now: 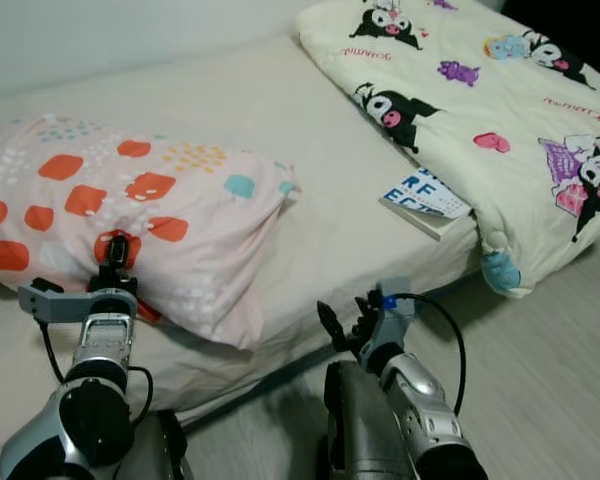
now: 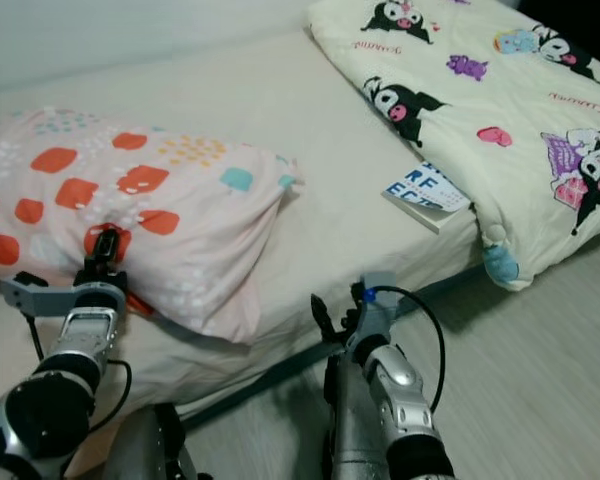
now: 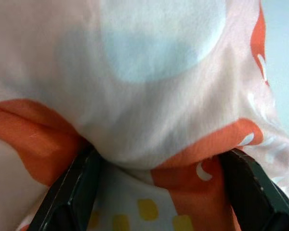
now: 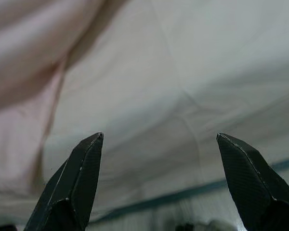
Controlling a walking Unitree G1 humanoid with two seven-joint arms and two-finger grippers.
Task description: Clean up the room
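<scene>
The left gripper (image 1: 117, 252) is up at the near edge of the pillow (image 1: 130, 215), and its fingers (image 3: 72, 192) are spread wide and pressed into the fabric, pink cloth with orange patches bulging between them in the left wrist view. That pillow lies on the left part of the bed (image 1: 280, 110), pale pink with orange squares, a few yellow dots and a light blue patch, its right corner sagging toward the near edge of the mattress. Over on the right, the right gripper (image 1: 342, 322) hangs just off the near edge of the bed, above the floor (image 1: 540, 340), and its fingers (image 4: 82, 178) are spread wide with nothing between them; the right wrist view looks past them at the cream sheet and a strip of the pink pillow. Far right, a cream comforter (image 1: 480, 100) printed with black-and-white cartoon characters is bunched across the bed and droops over the near right corner. A book (image 1: 425, 200) with blue letters on a white cover lies flat on the sheet, its right part tucked under the comforter's edge, well apart from the pillow.
</scene>
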